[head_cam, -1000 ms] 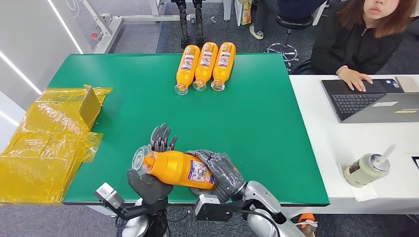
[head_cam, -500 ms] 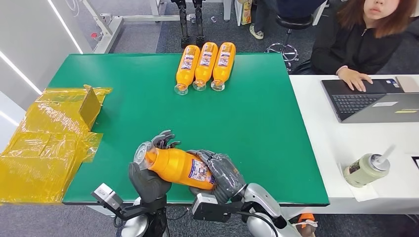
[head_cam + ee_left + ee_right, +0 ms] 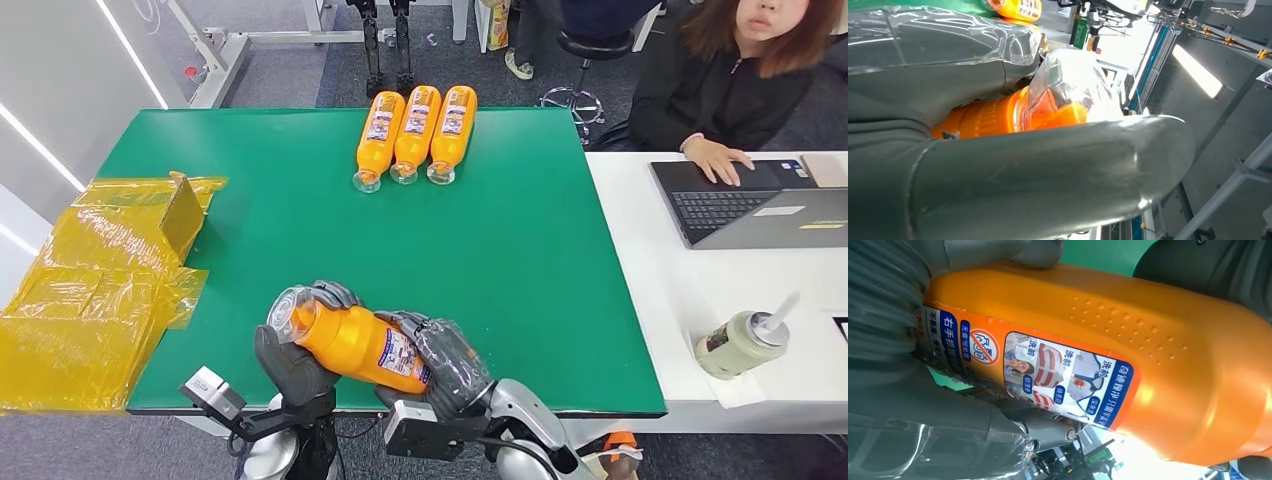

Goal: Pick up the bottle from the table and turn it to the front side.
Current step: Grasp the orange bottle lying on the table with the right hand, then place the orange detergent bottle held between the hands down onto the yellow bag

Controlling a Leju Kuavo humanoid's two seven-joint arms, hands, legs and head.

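Note:
An orange bottle (image 3: 350, 340) with a clear cap (image 3: 284, 310) is held lying sideways above the near edge of the green table (image 3: 520, 250). My left hand (image 3: 292, 362) grips its neck end, fingers curled over the cap (image 3: 1068, 85). Around the labelled base end closes my right hand (image 3: 445, 360). The label with blue panels (image 3: 1063, 375) faces the right wrist camera. The orange neck (image 3: 983, 117) sits between my left fingers.
Three more orange bottles (image 3: 415, 130) lie side by side at the table's far edge. Yellow plastic wrapping (image 3: 95, 290) and a box cover the left side. A person (image 3: 740, 70) sits at a white desk (image 3: 700, 300) with a laptop (image 3: 760, 205) and a cup (image 3: 742, 342).
My left fingers have closed from spread to curled over the bottle's cap end. The bottle and both hands have shifted slightly.

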